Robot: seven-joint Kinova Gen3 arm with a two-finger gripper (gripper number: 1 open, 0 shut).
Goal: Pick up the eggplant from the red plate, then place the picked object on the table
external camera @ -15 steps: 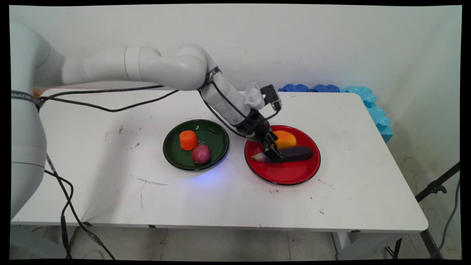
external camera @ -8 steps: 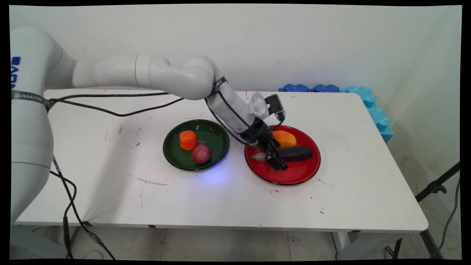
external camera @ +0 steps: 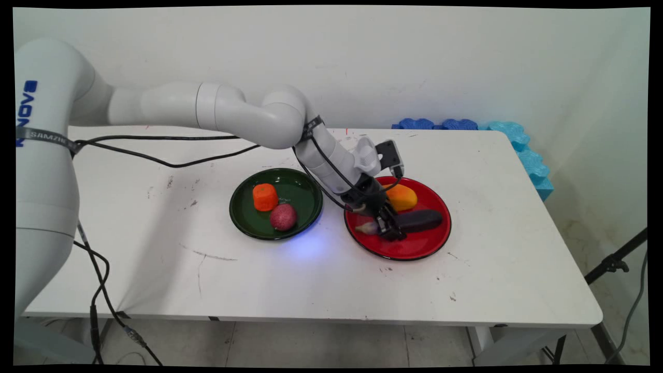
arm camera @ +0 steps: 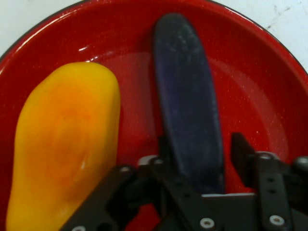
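**Hand**: black two-finger hand on the white arm, lowered into the round red plate. Over the last second it has sunk from just above the plate's contents to plate level and shifted slightly toward 5 o'clock. In the hand view its fingers stand part-open, one on each side of the dark purple eggplant-shaped toy, straddling the stem end; whether they press on it cannot be told, so no firm hold is recorded.

**Dark purple eggplant-shaped toy**: lies flat across the middle of the red plate, long axis running 9 to 3 o'clock in the main view, pale stem end at 9 o'clock. Its position is nearly unchanged across the second, perhaps nudged a little. Not lifted.

**Yellow-orange mango-shaped toy**: on the same plate, just beside the eggplant at its 12 o'clock side, close to or touching it. Unmoved.

**Round dark green plate**: at 9 o'clock of the red plate, near it but apart. Holds an orange stubby carrot-like piece and a dark red round fruit, side by side. Unmoved.

**White table**: carries both plates.
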